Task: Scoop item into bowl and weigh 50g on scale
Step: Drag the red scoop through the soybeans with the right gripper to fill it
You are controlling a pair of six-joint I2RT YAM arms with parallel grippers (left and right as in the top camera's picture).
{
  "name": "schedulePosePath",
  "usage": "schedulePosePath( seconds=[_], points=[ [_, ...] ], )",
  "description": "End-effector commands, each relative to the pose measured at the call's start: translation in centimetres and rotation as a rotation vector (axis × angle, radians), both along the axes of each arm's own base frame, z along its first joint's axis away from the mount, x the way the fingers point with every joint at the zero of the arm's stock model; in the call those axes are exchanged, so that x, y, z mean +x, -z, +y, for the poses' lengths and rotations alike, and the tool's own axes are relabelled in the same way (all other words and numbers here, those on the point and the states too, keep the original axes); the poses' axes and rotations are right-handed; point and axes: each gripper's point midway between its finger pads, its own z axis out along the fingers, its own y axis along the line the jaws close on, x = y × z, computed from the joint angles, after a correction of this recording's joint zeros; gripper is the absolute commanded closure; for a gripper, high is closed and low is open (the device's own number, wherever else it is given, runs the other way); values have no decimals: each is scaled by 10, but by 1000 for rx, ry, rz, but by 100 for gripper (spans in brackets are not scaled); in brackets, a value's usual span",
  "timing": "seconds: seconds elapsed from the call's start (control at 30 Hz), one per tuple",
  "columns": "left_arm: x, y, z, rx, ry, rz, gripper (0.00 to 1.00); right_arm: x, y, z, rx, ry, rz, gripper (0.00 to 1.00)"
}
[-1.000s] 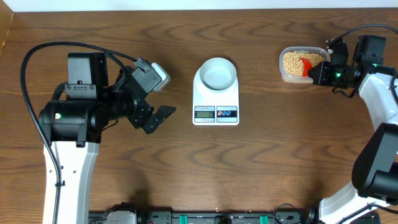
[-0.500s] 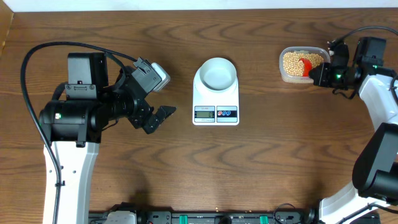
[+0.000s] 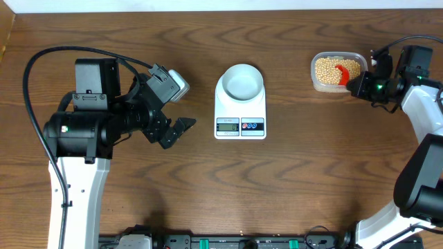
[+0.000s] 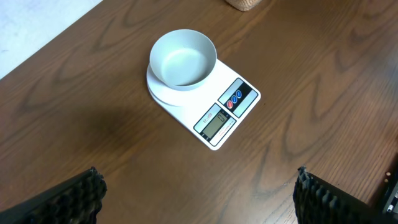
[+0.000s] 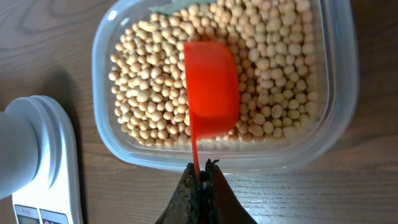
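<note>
Tan-yellow beans [image 3: 325, 68] [image 5: 273, 56] fill a clear plastic tub at the back right. An orange-red scoop [image 3: 340, 72] [image 5: 211, 87] rests among them, its thin handle edge-on between the fingers of my right gripper [image 3: 355, 84] [image 5: 200, 169], which is shut on it just outside the tub's near wall. The pale bowl [image 3: 241, 81] [image 4: 183, 57] stands empty on the white scale [image 3: 240, 126] [image 4: 214, 121] at the table's middle. My left gripper [image 3: 185, 105] [image 4: 198, 177] hovers left of the scale, open, with nothing between its fingers.
The clear tub [image 3: 315, 83] [image 5: 106, 124] sits about a hand's width right of the scale. The scale's edge [image 5: 59, 162] shows at the left of the right wrist view. The tub of beans [image 4: 244, 4] peeks in at the top of the left wrist view.
My right arm has shifted slightly toward the near side of the table, still shut on the scoop handle. The left arm, bowl and scale have not moved.
</note>
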Motion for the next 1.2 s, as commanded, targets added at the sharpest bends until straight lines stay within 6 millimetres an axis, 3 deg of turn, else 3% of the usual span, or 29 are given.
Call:
schedulePosePath(
  seconds=[0.0, 0.2, 0.47, 0.7, 1.17],
  points=[
    [1, -8, -1, -15, 4, -17, 2, -9, 27, -4, 19, 53, 90, 99],
    [1, -8, -1, -15, 4, -17, 2, -10, 32, -2, 42, 66, 109, 99],
    [1, -8, -1, -15, 4, -17, 2, -9, 16, 16, 201, 8, 65, 99],
    [1, -8, -1, -15, 4, -17, 2, -10, 10, -5, 250, 56, 44, 99],
    [1, -8, -1, -15, 4, -17, 2, -11, -11, -25, 402, 82, -32, 99]
  ],
)
